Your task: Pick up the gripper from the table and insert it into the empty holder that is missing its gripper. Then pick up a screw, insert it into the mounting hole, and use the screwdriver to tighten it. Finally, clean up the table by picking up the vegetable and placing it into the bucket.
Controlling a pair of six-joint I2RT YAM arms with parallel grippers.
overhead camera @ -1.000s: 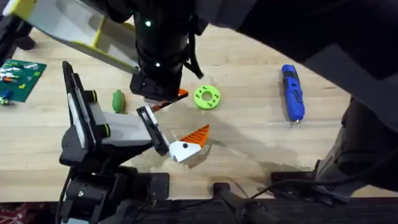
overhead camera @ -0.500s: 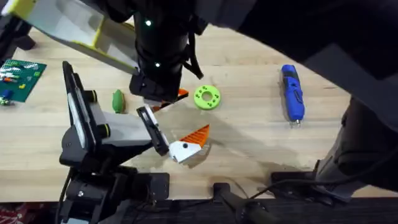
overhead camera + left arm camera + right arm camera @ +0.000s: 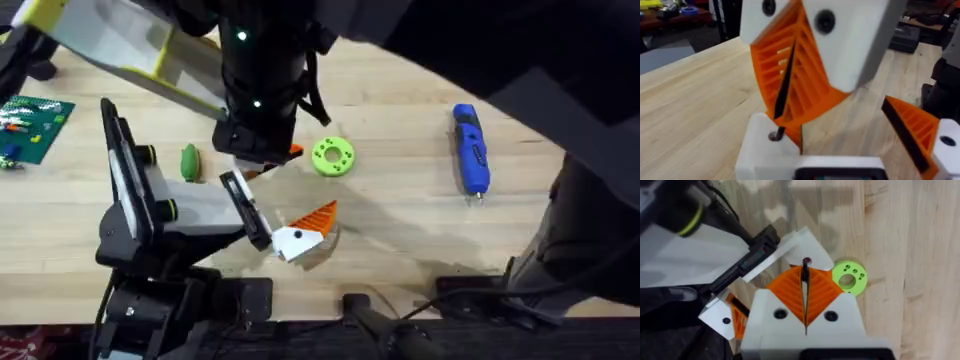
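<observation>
The screw step is in hand. The right pincer (image 3: pixel 805 270) has reached across to the left half of the desk (image 3: pixel 400 220) and hangs over the tip of the left arm, its orange pads pressed together on a thin dark screw (image 3: pixel 777 131) that points down. The screw's tip sits at or just inside the mounting hole in the white base of the gripper (image 3: pixel 762 145), which seems already seated against the empty holder (image 3: pixel 747 262), the black bar at the arm's end. The left pincer (image 3: pixel 850 135) stands parted with nothing between its fingers, the black-dotted finger off to the right of the new one. Next, I judge, the screw must be eased straight down until it stands by itself, then let go without tipping it. The screwdriver (image 3: pixel 470 150) lies well apart at the far right, untouched, and the vegetable (image 3: pixel 189 161) waits on the desk left of the work.
</observation>
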